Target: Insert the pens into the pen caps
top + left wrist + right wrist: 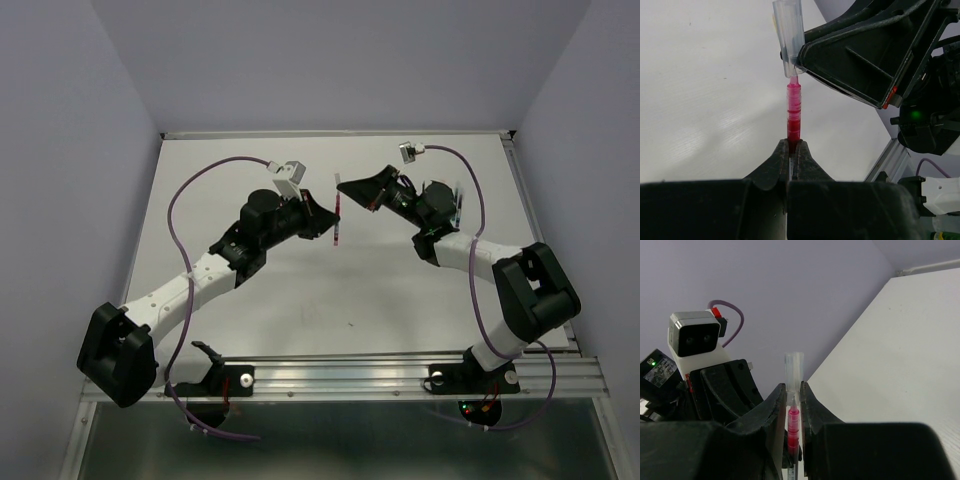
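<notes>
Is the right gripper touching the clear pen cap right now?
Touching. The right wrist view shows the pen cap pinched between the two fingers of the right gripper, with no gap on either side.

light: bright, diffuse | shadows: faint | wrist views: near foreground soft

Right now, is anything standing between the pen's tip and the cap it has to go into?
Nothing visible does. The left claw grips the pen, the right claw grips the cap, and the pen's tip sits at the cap's open end, in line with it, with nothing between them.
</notes>
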You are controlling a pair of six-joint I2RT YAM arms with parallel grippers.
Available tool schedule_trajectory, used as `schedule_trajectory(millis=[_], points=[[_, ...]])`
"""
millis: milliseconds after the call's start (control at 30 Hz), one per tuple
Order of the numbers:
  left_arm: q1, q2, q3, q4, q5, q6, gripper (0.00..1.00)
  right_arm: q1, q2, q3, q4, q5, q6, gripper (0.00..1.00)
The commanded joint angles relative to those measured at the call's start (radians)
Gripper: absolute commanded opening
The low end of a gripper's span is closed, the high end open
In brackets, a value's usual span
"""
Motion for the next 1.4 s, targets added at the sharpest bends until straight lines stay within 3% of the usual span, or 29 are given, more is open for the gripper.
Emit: schedule_trajectory(millis=[0,300,600,800,1000,1200,1367], points=[[-0.005,-0.032,0.005,0.060,-0.033,-0.007,0.00,0.009,-0.020,-0.017,0.083,-0.003,0.015,0.19],[-0.007,-0.024,-0.003,0.060,-0.004,-0.013,0.00,0.009,-0.054,-0.030,0.064,0.087,-0.016,0.21],[-0.007,-0.021,0.008,0.136,-0.082,-0.065,0.00,0.009,-0.071,-0.062,0.084,0.080,0.006,0.20],[-0.009,0.014,0.062,0.194,-0.006,-0.048,0.00,0.009,-0.062,-0.054,0.084,0.054,0.007,0.20],[-0.009,0.008,0.042,0.203,-0.015,-0.056,0.00,0.009,-0.065,-0.065,0.083,0.055,0.010,0.20],[-0.009,0.016,0.054,0.214,-0.088,-0.068,0.00,0.009,-0.063,-0.077,0.095,0.064,0.023,0.20],[-0.009,0.010,0.048,0.334,-0.228,-0.128,0.00,0.009,-0.048,-0.083,0.135,0.063,0.042,0.20]])
